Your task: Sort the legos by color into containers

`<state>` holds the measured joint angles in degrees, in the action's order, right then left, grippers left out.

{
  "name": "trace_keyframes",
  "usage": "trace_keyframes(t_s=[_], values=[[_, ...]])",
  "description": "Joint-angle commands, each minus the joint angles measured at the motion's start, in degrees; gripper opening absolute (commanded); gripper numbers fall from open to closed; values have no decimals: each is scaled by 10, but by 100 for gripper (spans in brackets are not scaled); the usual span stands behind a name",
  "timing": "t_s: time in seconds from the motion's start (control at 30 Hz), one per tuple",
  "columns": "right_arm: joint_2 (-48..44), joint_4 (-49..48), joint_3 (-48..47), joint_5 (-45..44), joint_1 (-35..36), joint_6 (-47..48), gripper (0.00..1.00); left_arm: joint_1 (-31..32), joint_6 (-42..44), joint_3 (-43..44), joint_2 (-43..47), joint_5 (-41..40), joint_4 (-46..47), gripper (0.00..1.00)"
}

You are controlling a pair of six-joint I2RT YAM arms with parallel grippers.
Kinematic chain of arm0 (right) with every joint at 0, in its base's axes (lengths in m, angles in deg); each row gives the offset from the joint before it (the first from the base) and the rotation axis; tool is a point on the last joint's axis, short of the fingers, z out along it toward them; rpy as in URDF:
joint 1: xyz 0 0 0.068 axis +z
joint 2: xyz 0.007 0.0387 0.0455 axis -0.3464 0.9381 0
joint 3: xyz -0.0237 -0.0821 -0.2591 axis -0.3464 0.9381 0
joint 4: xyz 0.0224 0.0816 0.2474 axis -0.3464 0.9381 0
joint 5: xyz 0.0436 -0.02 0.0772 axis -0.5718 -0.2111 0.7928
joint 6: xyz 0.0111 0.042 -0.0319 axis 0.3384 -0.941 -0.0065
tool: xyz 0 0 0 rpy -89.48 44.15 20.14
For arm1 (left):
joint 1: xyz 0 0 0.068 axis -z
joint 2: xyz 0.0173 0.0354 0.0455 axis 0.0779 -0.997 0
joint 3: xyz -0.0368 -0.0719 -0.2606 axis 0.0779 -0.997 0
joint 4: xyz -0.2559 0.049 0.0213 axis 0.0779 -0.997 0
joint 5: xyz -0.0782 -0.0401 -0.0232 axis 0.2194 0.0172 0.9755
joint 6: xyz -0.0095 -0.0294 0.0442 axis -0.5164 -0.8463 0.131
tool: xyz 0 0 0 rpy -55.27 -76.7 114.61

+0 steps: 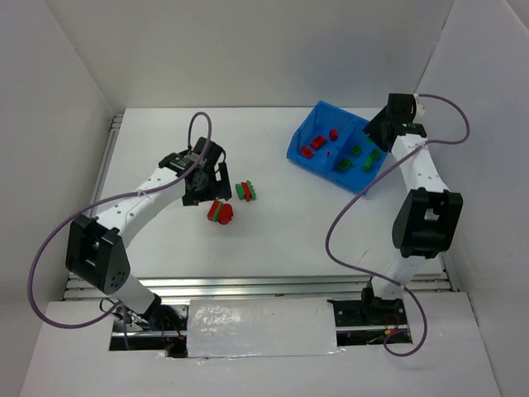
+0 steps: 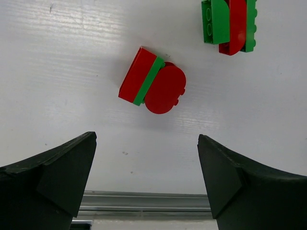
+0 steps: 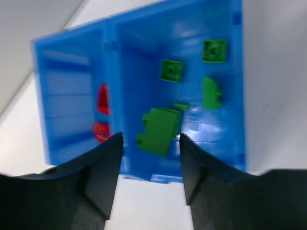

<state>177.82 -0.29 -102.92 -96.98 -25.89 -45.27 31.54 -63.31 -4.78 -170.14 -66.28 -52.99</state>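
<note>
Legos point(image 1: 220, 212): two red-green stacks on table point(image 1: 165, 141), just beyond left gripper point(image 2: 147, 138), jaws spread, empty. Blue bin point(image 1: 318, 171): about five green, three red, in separate compartments. Right gripper point(image 3: 150, 136) half open above the green side.

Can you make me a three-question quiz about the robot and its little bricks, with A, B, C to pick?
1. Where is the right hand? A over the loose bricks; B over the blue bin; C at the table's near edge.
2. How many brick clumps lie on the table outside the bin? A none; B five; C two.
3. How is the left hand? A open, empty; B shut on a red brick; C shut on a green brick.
Answers: 1 B, its camera looks straight into the bin. 2 C, a second clump lies beside the first. 3 A, its fingers stand apart over bare table.
</note>
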Motion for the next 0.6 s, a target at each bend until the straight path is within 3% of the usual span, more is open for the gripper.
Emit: trace_keyframes(t_s=[0.0, 0.17, 0.3, 0.57], values=[[19, 44, -50, 28, -13, 20, 63, -2, 31, 12, 23, -6, 25, 100], [89, 105, -160, 48, -15, 44, 100, -2, 75, -14, 26, 24, 67, 100], [62, 116, -165, 51, -11, 33, 100, -2, 100, -29, -1, 40, 84, 99], [-126, 33, 59, 163, 83, 27, 99, -3, 140, -23, -127, 33, 114, 100]])
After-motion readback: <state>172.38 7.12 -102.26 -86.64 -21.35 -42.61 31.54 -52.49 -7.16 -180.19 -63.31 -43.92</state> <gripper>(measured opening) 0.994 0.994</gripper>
